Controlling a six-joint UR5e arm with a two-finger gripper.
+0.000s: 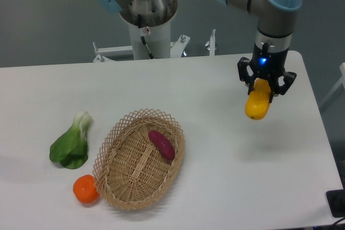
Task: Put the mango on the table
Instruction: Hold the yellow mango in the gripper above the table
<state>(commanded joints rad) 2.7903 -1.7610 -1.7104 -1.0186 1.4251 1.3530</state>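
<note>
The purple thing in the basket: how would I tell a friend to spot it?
Start at the white table, then find the oval wicker basket near its front left. Inside lies the purple sweet potato, alone toward the right wall. It is the only dark purple item; the orange fruit and leafy green lie outside.

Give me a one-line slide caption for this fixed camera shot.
Gripper holds the mango above the white table, right of a wicker basket containing a purple sweet potato.
</note>
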